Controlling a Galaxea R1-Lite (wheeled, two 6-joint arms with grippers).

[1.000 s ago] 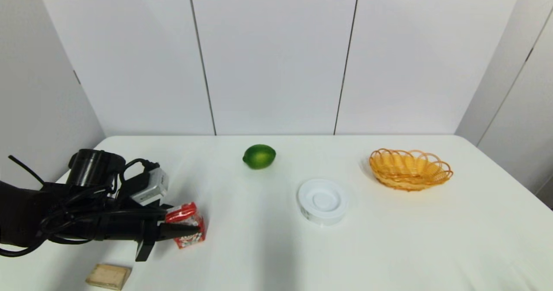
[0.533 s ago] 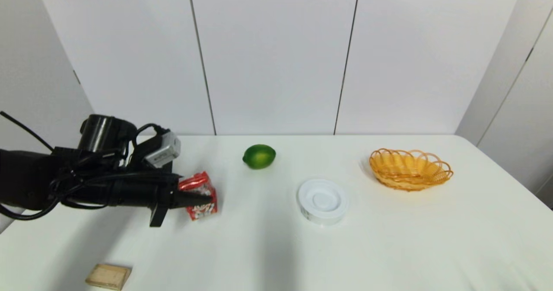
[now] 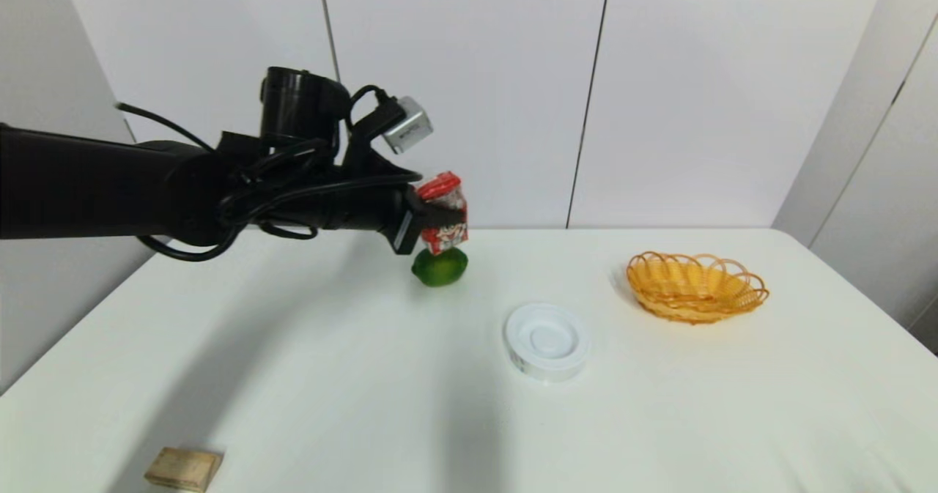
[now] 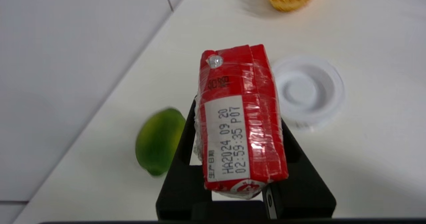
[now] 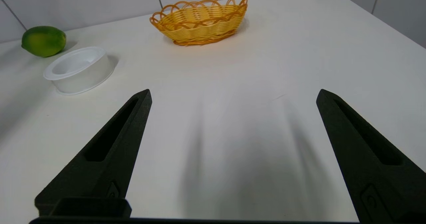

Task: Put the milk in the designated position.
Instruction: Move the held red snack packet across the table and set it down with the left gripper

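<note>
Now that the left gripper [image 3: 440,218] has lifted the milk [image 3: 444,213] high, transit is underway
Jaws clamped on it above the lime [image 3: 440,267]; right gripper [image 5: 233,97] parked, jaws apart

one milk carton [image 3: 443,212], one lime [image 3: 440,267], one dish [image 3: 547,341], one basket [image 3: 695,286], one block [image 3: 184,469]

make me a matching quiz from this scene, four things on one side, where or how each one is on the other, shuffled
Things:
1. milk carton
2. lime
3. wooden block
4. right hand

States:
A. open, empty, low over the table
B. on the table's near left corner
C. held in the air by the left hand
D. on the table near the back wall

Pairs: 1-C, 2-D, 3-B, 4-A
</note>
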